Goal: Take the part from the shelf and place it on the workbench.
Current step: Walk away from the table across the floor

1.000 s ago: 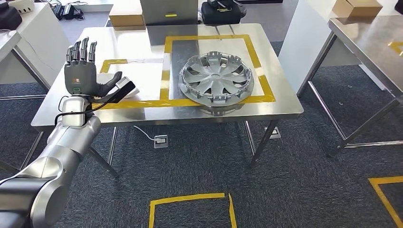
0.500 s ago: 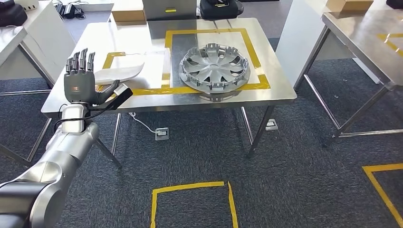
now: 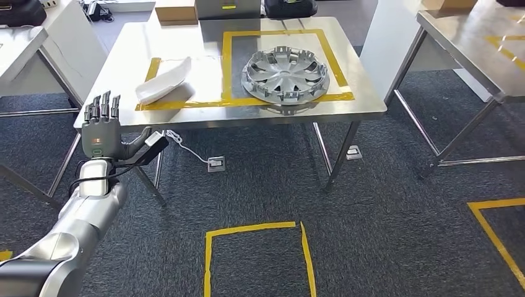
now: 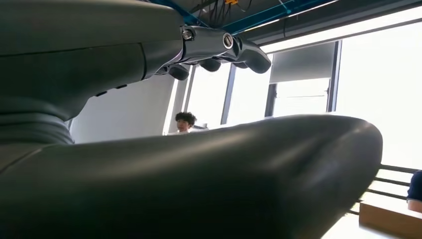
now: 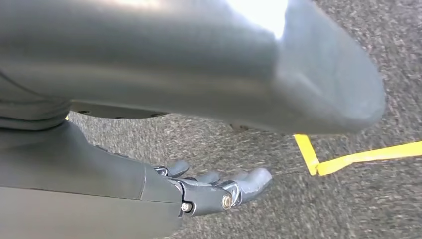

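Note:
The white curved part lies on the steel workbench, inside the left yellow-taped rectangle. My left hand is raised in front of the bench's near left edge, below the part and apart from it. It is open, fingers straight up, holding nothing. The left wrist view shows its thick thumb and dark fingers spread against a ceiling and windows. My right hand hangs over the carpet, its fingers apart with nothing in them.
A silver wheel cover lies in the larger taped square on the bench. A second steel table stands to the right, a white table to the left. A yellow tape square marks the carpet. A person stands far off.
The whole view has drawn back from the bench. The white part, a second ago right at my left hand's thumb, now lies on the table, and the hand has dropped below the bench edge.

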{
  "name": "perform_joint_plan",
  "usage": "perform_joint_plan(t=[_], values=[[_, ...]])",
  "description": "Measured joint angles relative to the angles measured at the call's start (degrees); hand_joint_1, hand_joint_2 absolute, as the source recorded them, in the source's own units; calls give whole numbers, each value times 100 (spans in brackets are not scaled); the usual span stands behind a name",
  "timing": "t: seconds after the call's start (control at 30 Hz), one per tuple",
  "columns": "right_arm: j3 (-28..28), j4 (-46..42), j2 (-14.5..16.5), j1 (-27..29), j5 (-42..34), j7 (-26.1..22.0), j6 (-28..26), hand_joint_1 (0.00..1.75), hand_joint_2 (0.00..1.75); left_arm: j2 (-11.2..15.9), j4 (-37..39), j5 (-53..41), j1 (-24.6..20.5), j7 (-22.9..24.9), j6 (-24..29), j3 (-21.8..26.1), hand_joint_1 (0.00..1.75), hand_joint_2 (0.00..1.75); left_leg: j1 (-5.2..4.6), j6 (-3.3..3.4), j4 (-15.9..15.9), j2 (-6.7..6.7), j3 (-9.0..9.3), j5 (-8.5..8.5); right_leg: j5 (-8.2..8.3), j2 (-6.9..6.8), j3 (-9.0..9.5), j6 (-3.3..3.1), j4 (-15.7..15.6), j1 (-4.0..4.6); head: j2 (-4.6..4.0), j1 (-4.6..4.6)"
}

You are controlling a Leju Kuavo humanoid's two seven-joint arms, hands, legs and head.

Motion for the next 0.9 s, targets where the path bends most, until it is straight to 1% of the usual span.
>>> perform_joint_plan(t=[0.03,0.07,0.1,0.13,0.17,0.2,0.23,0.27,0.3,0.33,0.37,0.4,0.43,0.47,0.5,0.53,0.57,0.6,0.63,0.67,0.7,0.73,0.77,0.8,0.83,0.87,0.9], values=[[0,0,0,7,5,23,1,0,0,-9,-9,-14,46,19,-1,8,0,0,5,54,-3,10,-65,68,-152,2,-54,28,103,-7,0,8],[0,0,0,13,15,43,3,0,0,-17,-22,-37,92,51,-4,14,0,0,9,96,-8,18,-149,146,-415,2,-136,50,326,-11,0,22],[1,0,1,13,25,54,8,0,0,-22,-38,-68,147,91,-19,18,0,0,1,120,-8,19,-237,223,-750,3,-229,64,660,-9,0,37],[1,0,0,12,35,58,12,0,0,-24,-51,-96,218,129,-36,25,0,0,-11,135,-7,20,-335,298,-1034,3,-310,71,1049,-5,0,50],[2,0,-1,11,44,60,16,0,0,-25,-60,-118,304,161,-59,35,0,0,-26,142,-5,25,-431,372,-1204,3,-351,69,1399,1,0,57],[2,0,-1,10,47,60,19,0,0,-26,-66,-134,395,187,-83,48,0,0,-43,147,-1,32,-523,442,-1241,3,-330,56,1626,10,0,60],[2,0,-2,11,48,59,20,0,0,-31,-73,-147,482,203,-100,59,0,0,-58,147,4,39,-613,508,-1159,4,-228,32,1683,24,0,61],[2,0,-2,11,47,56,21,0,0,-40,-84,-157,556,216,-114,69,0,0,-71,147,7,43,-699,573,-1027,5,-31,-9,1549,48,0,61],[2,0,-2,4,46,52,21,0,0,-55,-101,-168,617,229,-128,81,0,0,-76,144,11,44,-767,636,-938,8,261,-69,1243,81,0,62],[3,-1,-7,-8,44,47,21,0,0,-74,-127,-175,675,243,-142,99,0,0,-86,130,14,43,-818,692,-941,6,607,-140,813,117,0,63],[3,-1,-10,-24,42,39,20,0,0,-93,-152,-178,734,262,-159,127,0,0,-90,106,9,48,-847,749,-1005,7,901,-192,422,152,0,62],[4,-2,-14,-39,40,32,19,0,0,-109,-172,-178,789,281,-183,160,0,0,-88,79,1,54,-856,800,-1086,10,1100,-230,130,181,0,62],[4,-2,-19,-45,37,27,18,0,0,-127,-184,-173,852,301,-216,194,0,0,-85,43,-21,61,-860,855,-1133,11,1178,-253,-27,198,0,63],[4,-2,-19,-42,34,23,17,0,0,-142,-183,-167,920,321,-248,227,0,0,-80,4,-52,69,-861,916,-1094,15,1157,-268,-72,200,0,63],[3,-2,-19,-35,32,21,17,0,0,-154,-180,-163,996,346,-274,261,0,0,-70,-29,-60,61,-877,924,-1022,14,1121,-299,-109,189,0,67],[3,-2,-20,-28,32,21,18,0,0,-163,-174,-162,1080,381,-298,298,0,0,-64,-62,-16,48,-909,845,-943,12,1075,-336,-146,172,0,63],[3,-2,-20,-23,34,21,20,0,0,-165,-166,-164,1156,421,-309,335,0,0,-61,-90,133,31,-968,654,-859,11,1014,-365,-183,152,0,55],[4,-2,-19,-20,38,22,22,0,0,-165,-155,-168,1219,455,-317,373,0,0,-49,-114,401,16,-1049,376,-787,11,946,-384,-197,141,0,45],[4,-2,-19,-16,40,24,25,0,0,-167,-141,-170,1271,487,-331,409,0,0,-45,-140,755,10,-1137,99,-724,13,865,-393,-198,137,0,34],[4,-2,-19,-11,40,25,26,0,0,-170,-127,-172,1323,511,-343,443,0,0,-38,-166,1117,10,-1210,-87,-661,11,781,-388,-194,133,0,29],[4,-2,-19,-6,39,25,26,0,0,-173,-113,-175,1379,537,-362,473,0,0,-30,-191,1385,10,-1227,-138,-601,7,698,-376,-185,126,0,28],[3,-2,-19,-3,37,25,25,0,0,-177,-95,-179,1435,574,-385,504,0,0,-18,-211,1488,10,-1164,-70,-547,4,617,-358,-171,116,0,28],[3,-2,-19,-2,32,24,25,0,0,-179,-77,-183,1486,616,-405,538,0,0,-2,-228,1385,11,-999,63,-501,2,541,-335,-149,102,0,28],[2,-2,-19,-2,27,22,25,0,0,-182,-58,-184,1524,662,-430,577,0,0,17,-245,1078,12,-728,170,-464,0,472,-307,-117,86,0,28],[2,-3,-21,-4,19,19,25,0,0,-189,-38,-174,1547,700,-456,628,0,0,19,-259,678,9,-418,172,-436,0,408,-274,-76,78,0,22],[2,-3,-23,-5,12,15,25,0,0,-197,-20,-156,1568,729,-482,688,0,0,14,-240,330,2,-180,125,-414,-1,360,-239,-35,78,0,19],[2,-4,-26,-6,8,12,26,0,0,-206,-3,-136,1593,756,-515,747,0,0,7,-202,78,-2,-31,42,-396,-2,330,-206,0,82,0,16]])
